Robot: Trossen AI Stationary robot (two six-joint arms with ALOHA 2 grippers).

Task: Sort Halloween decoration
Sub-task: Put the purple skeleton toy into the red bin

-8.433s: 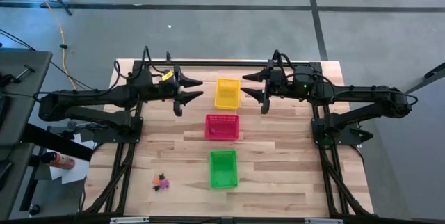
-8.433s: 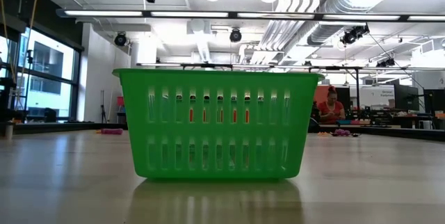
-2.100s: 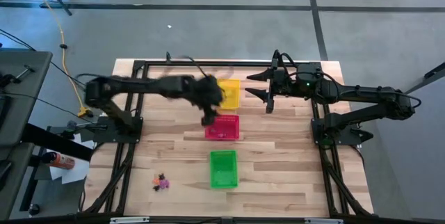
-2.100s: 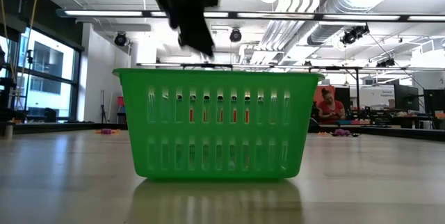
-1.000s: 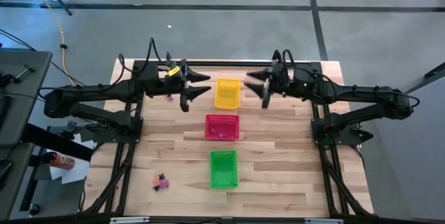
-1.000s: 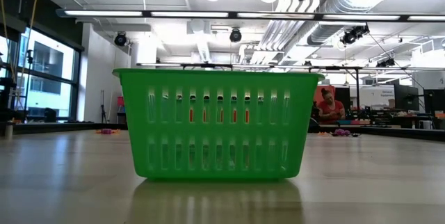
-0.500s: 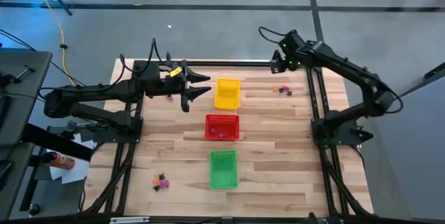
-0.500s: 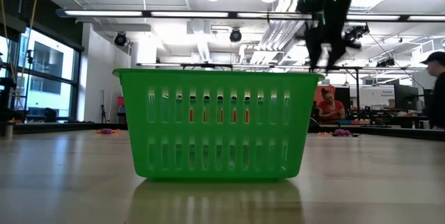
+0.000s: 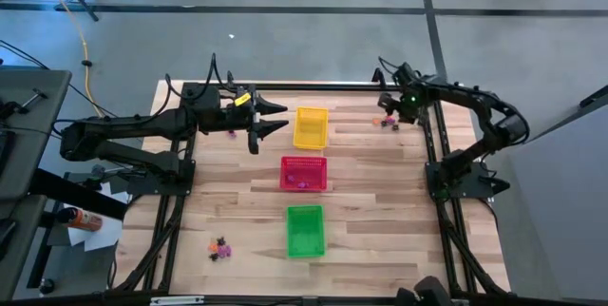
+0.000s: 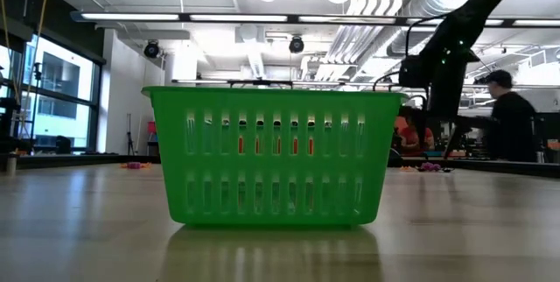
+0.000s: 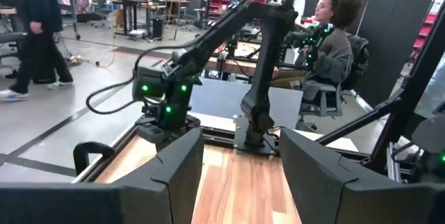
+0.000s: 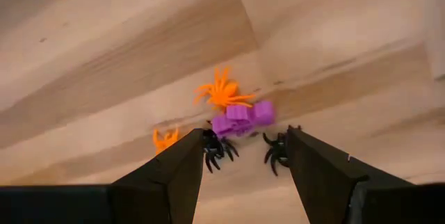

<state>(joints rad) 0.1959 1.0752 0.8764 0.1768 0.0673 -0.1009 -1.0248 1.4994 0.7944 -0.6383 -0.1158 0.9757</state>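
The right tool [image 12: 236, 172] is hanging just above a small heap of Halloween decoration [image 12: 233, 116] at the upper right of the high view, near the table's [image 9: 380, 211] far right corner — its fingers [image 12: 163, 182] are standing wide, holding nothing. Through the right wrist camera the heap is showing an orange spider, a purple-pink piece below it, two small black spiders and a second orange bit beside them, all lying on the bare wood between the spread fingers.

The left tool [image 9: 271, 119] is waiting at the upper middle-left of the high view, just left of the yellow basket [image 9: 310, 127], fingers wide and empty. A purple-pink trinket [image 9: 231, 133] is lying on the table under that arm.

Down the centre of the frame the red basket [image 9: 303, 173] and the green basket [image 9: 305, 231] are sitting in a line below the yellow one. Another cluster of trinkets [image 9: 220, 247] is resting at the lower left, well apart from the green basket.

A person in dark clothes [image 10: 512, 124] is standing in the room at the right of the low view.
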